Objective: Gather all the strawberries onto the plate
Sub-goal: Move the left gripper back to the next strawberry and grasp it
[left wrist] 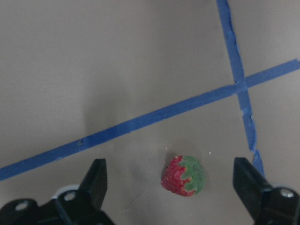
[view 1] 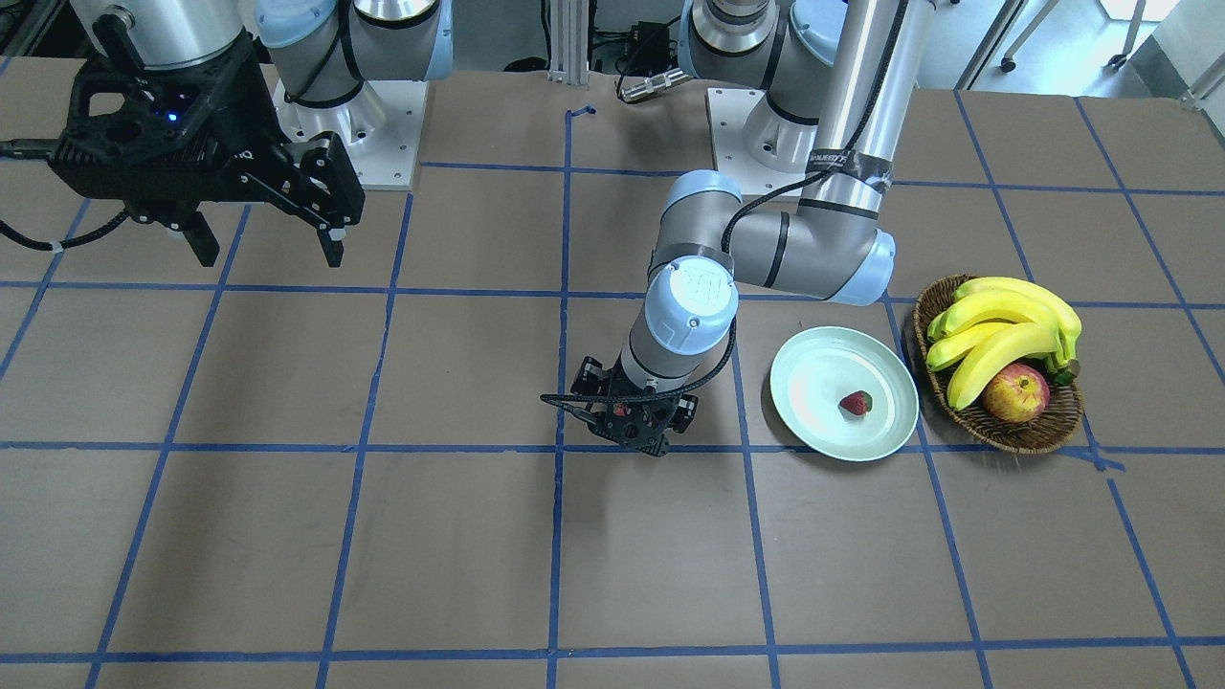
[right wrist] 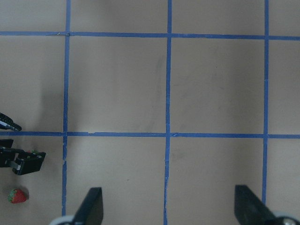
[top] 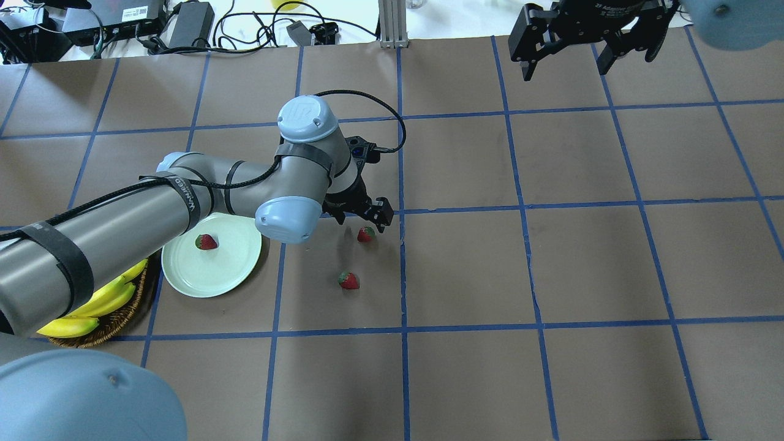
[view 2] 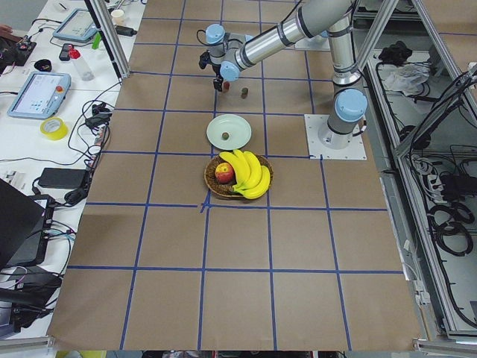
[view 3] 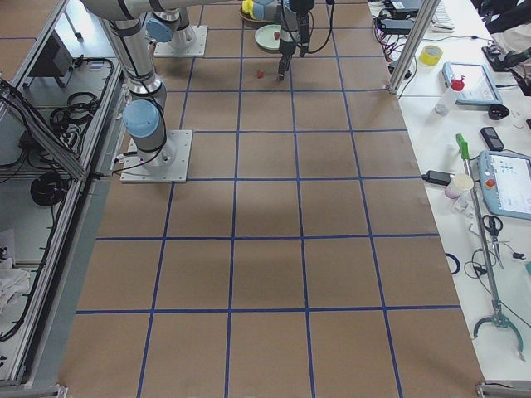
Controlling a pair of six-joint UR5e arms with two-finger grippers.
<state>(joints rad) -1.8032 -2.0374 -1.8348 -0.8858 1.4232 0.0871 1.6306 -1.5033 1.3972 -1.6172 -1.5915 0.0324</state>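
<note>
Strawberry count is three. One strawberry on the plate (top: 206, 242) is lying near the middle of the pale mint plate (top: 226, 269). The other two are on the brown table (top: 551, 275), both apart from the plate. The second strawberry (left wrist: 183, 176) is right under the left gripper (left wrist: 169, 173). That gripper is low over the table with its two fingers (left wrist: 96, 180) spread wide, one on each side of the berry and neither touching it, so it isn't gripping anything. This berry lies on its side, just inside a crossing of the blue tape lines. The third strawberry (top: 348, 280) is near it in the same grid square, a bit closer to the robot, with nothing touching it.

The right gripper (view 1: 270, 251) hangs high over its own side of the table, well apart from all the fruit. Its jaws are spread and empty.

There's one wicker basket (view 1: 1014, 435) just beside the plate on the side away from the loose berries. It holds one red-yellow apple (view 1: 1016, 392) and a bunch of bananas (view 1: 1005, 316); I count four from the front view.
</note>
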